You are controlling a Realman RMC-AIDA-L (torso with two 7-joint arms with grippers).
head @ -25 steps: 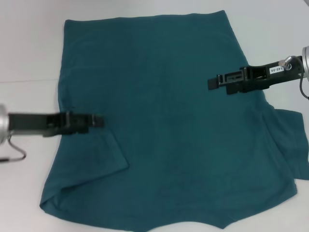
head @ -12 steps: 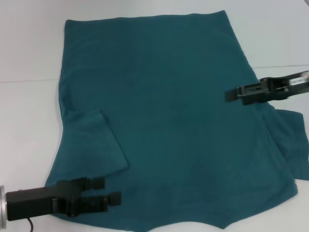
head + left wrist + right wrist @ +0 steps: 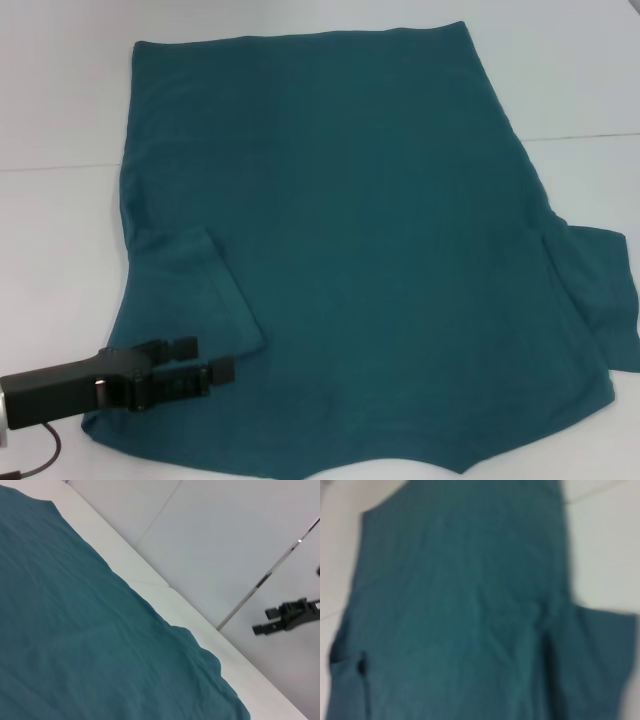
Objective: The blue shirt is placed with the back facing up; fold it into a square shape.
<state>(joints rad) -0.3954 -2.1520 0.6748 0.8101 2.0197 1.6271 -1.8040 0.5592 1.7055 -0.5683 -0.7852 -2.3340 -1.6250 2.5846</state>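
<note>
So the left gripper (image 3: 205,362) is parked low over the shirt (image 3: 350,230), right at the near-left corner, just past the folded-in left sleeve (image 3: 195,295). The two fingers are seen spread apart with nothing between them, so it's open and not holding any cloth. Whether the fingertips are touching the fabric can't be told from the head view.

The right gripper (image 3: 280,620) isn't caught by the head view at all; it's only spotted far off in the left wrist view, held up off to the shirt's far side, and its fingers look parted with nothing held.

Step-wise, it looks like the sleeve stage: the left sleeve is already laid over the body, while the right sleeve (image 3: 600,290) is sticking out flat past the shirt's right edge. So that one probably needs to be tucked in next, or the near-left shoulder corner gets pinched for a lengthwise fold. Either way, a clean pinch on a single edge is called for, with the layer underneath left alone, and the folded sleeve shouldn't be dragged out of place.

The shirt is spread back-up, pretty flat with soft wrinkles, hem at the far end and collar end nearest the robot. It's lying on a plain white table (image 3: 60,230), with a faint seam line (image 3: 590,137) running behind the shirt. Nothing else is seen around the shirt.
</note>
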